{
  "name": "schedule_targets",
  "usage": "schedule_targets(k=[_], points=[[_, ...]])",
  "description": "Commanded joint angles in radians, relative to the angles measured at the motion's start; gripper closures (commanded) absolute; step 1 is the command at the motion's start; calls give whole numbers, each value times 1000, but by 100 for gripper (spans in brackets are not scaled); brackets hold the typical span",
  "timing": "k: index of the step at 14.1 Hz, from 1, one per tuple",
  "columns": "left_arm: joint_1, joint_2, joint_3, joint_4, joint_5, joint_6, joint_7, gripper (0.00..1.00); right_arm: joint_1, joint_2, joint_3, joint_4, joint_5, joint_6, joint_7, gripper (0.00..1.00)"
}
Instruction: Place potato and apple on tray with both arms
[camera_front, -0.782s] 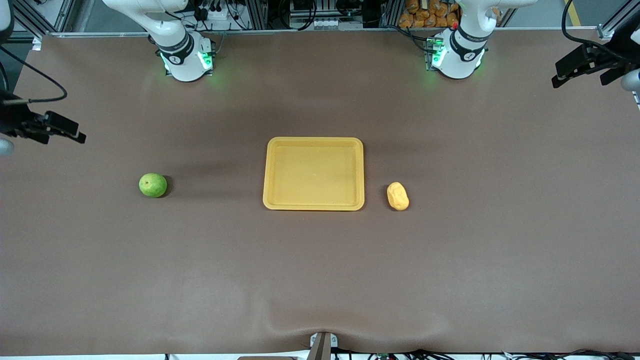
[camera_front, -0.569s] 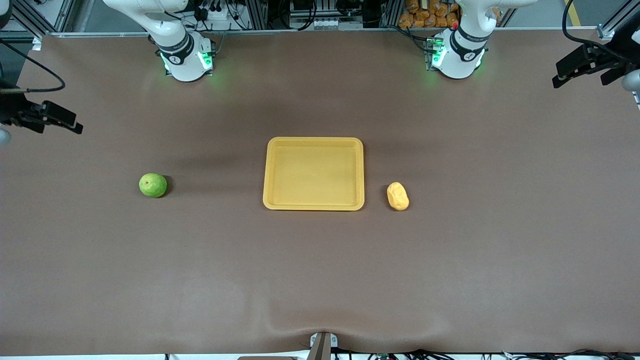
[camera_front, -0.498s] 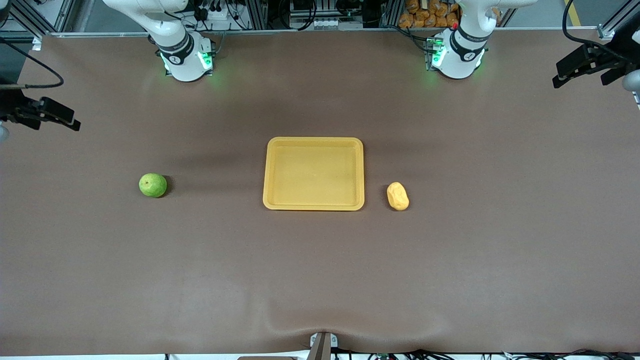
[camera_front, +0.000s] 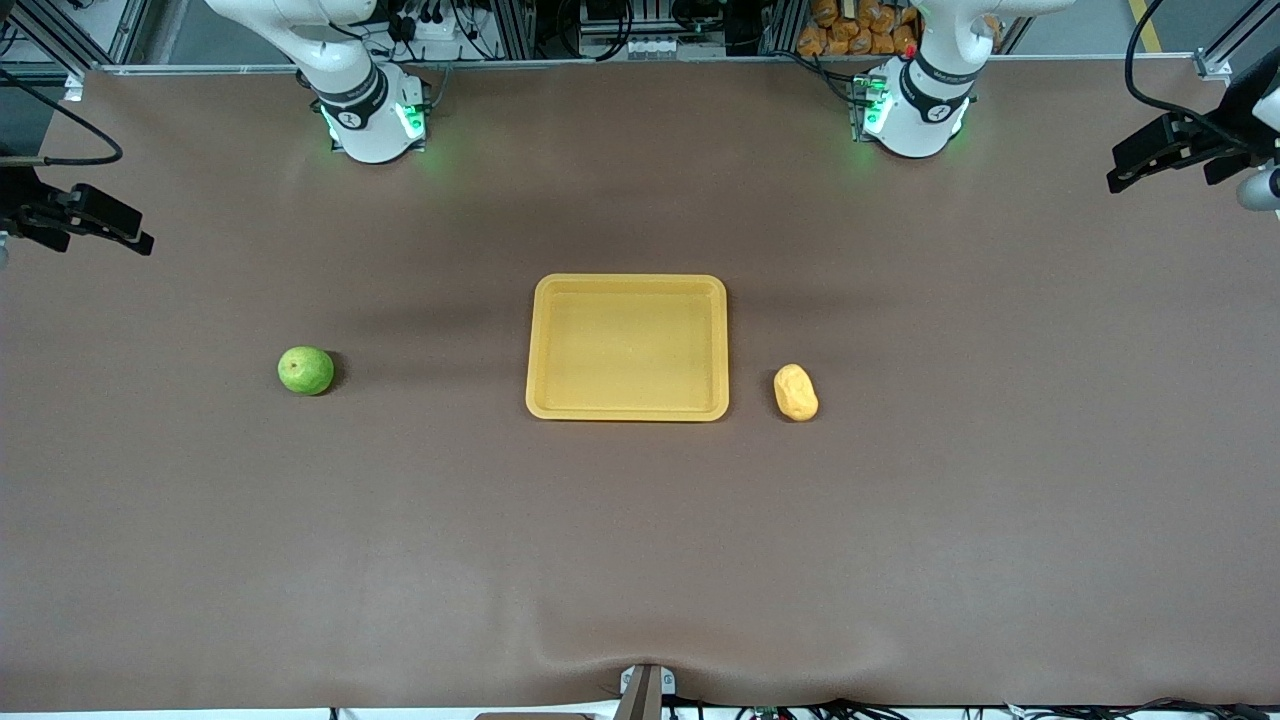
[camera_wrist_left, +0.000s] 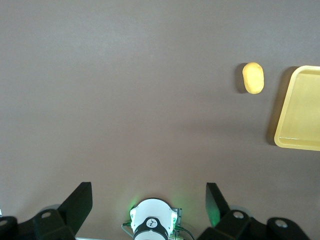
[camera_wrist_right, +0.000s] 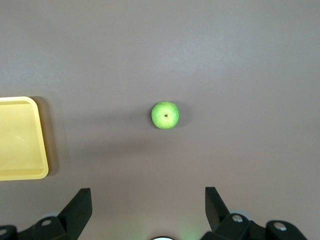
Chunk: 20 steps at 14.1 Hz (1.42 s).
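Both hands wide, empty, high over surface ends: right hand (camera_wrist_right: 145, 210) above apple (camera_front: 305, 370), left hand (camera_wrist_left: 147, 202) over bare surface (camera_front: 640, 560) off potato (camera_front: 795, 392); tray (camera_front: 627, 412) between them, so each arm takes its own side.

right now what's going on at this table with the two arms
Nothing is held yet. The small round green apple and the oblong yellow potato lie on the brown table, either side of the flat yellow plastic tray. The right gripper and left gripper hang open, high over the table's ends.

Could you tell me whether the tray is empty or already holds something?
Empty: the tray is bare; the apple and potato lie on the table.
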Motion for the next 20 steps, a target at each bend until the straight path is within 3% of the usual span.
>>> schedule_targets(k=[1, 9, 15, 20], points=[[2, -6, -5, 6, 10, -3, -6, 0, -10, 27, 3, -17, -16, 19, 10, 0], [2, -6, -7, -2, 2, -3, -6, 0, -18, 65, 0, -297, -14, 370, -3, 0], [3, 9, -4, -23, -7, 16, -6, 0, 25, 249, 3, -308, -13, 567, -69, 0], [2, -6, -10, -170, -7, 115, -7, 0, -1, 251, 2, -393, -17, 648, -191, 0]])
